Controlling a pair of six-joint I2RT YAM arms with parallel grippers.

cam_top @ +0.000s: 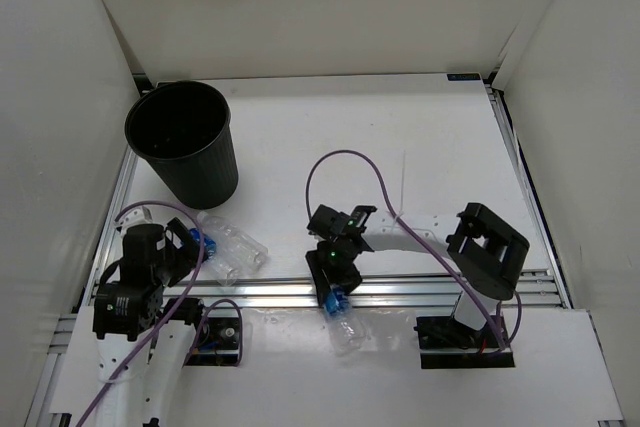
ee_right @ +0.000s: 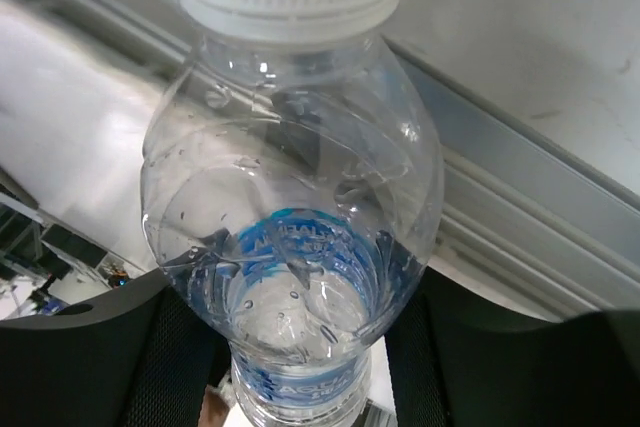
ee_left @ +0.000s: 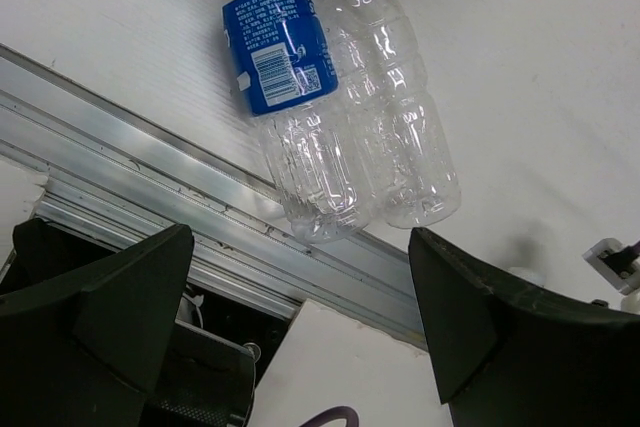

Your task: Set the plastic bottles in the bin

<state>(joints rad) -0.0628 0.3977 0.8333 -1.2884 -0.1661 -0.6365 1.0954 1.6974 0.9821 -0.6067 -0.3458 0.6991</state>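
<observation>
Bin [cam_top: 205,175] upright at the desk's [cam_top: 420,137] far-left corner. Near it, the left jaws hang released over a labelled bottle [ee_left: 280,67] and a clear bottle [ee_left: 395,117], lying touching. Centre: the right jaws are clenched on a third bottle [ee_right: 290,227] by the rail [cam_top: 430,292]. Pick-up's the step, I'd say. Next it needs a lift, then a carry left over the rim.

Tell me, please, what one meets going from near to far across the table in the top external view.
clear plastic bottle with a blue label, held in the right gripper → two clear plastic bottles lying side by side → tall round black plastic bin
</observation>
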